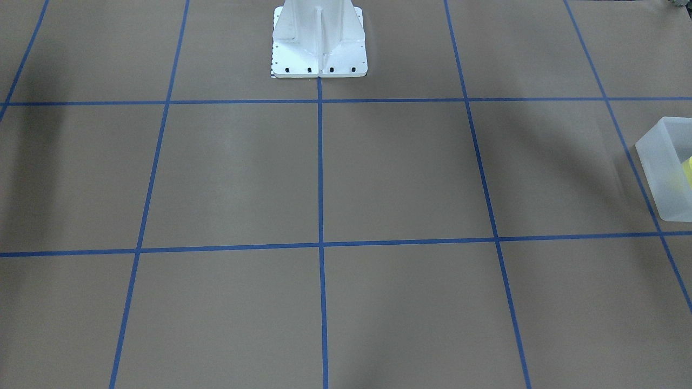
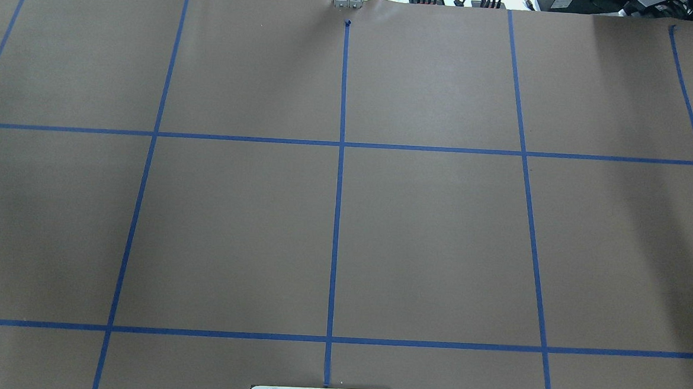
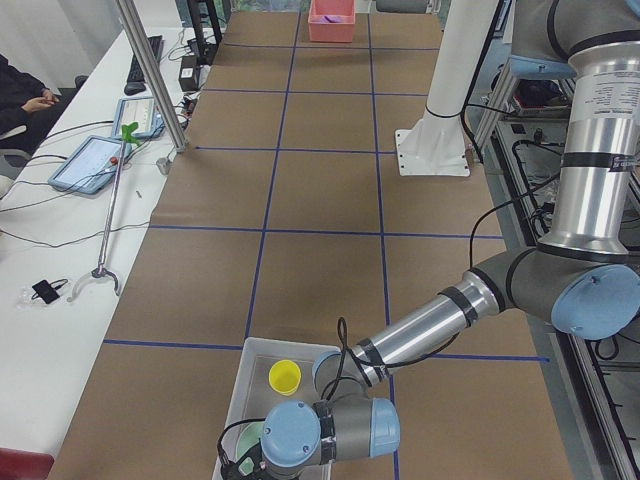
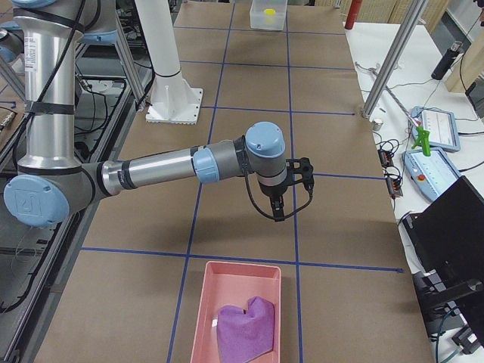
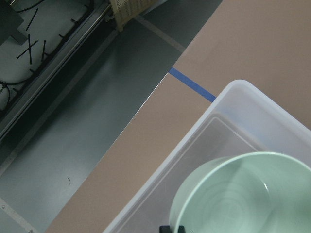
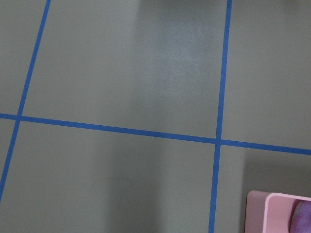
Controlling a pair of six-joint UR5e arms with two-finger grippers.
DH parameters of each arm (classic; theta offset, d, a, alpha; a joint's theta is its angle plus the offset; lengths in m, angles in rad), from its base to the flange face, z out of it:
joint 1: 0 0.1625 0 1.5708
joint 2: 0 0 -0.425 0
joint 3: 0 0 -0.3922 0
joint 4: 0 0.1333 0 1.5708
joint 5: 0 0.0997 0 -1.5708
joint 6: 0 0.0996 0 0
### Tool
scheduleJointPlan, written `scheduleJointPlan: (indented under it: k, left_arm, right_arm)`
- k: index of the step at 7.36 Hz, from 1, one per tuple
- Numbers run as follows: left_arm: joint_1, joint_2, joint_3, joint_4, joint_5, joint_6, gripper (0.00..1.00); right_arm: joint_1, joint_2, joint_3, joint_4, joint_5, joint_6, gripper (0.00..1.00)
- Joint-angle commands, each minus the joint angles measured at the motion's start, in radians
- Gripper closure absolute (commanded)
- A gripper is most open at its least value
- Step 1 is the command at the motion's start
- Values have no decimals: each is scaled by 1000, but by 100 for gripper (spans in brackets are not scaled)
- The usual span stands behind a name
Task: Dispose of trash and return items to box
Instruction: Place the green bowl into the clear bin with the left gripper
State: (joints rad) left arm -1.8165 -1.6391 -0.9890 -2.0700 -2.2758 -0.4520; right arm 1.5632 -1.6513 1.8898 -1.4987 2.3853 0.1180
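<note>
The frosted-white box (image 3: 252, 365) stands at the table's near left end; it also shows at the front-facing view's right edge (image 1: 662, 162) and far off in the exterior right view (image 4: 266, 18). The yellow cup (image 3: 285, 376) stands upright inside it. A pale green bowl (image 5: 243, 199) is over the box, held by its rim in my left gripper (image 3: 240, 466). A dark fingertip (image 5: 168, 228) shows at the bowl's rim. My right gripper (image 4: 277, 214) hangs above bare table near the pink tray; I cannot tell if it is open.
A pink tray (image 4: 227, 287) with a purple cloth (image 4: 246, 329) lies at the table's right end. The white robot base (image 1: 319, 43) stands at the table's middle back edge. The table edge and floor (image 5: 73, 126) are close beside the box.
</note>
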Motion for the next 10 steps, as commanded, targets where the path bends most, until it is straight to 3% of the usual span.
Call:
scheduleJointPlan:
  k: [1,2,3,4,7,10]
  left_arm:
    - [17,1,0,-1,-30,-4,100]
    - [22,2,1,-1,-62,-4,100]
    - [25,7,0,-2,-64,-2,47]
    - [26,8,1,-31,-62,-1,2]
    - [28,31,-55,-148,-30,10,1]
    - [32,56,-274,-194,-34,9,1]
  right_arm:
    - [0,-1,0,0,0,0,0]
    - [0,-1,0,0,0,0,0]
    - [0,-4,0,0,0,0,0]
    - [0,-5,0,0,0,0,0]
    - [0,-16,0,0,0,0,0]
    - [0,-44,-1,5,-5,0,0]
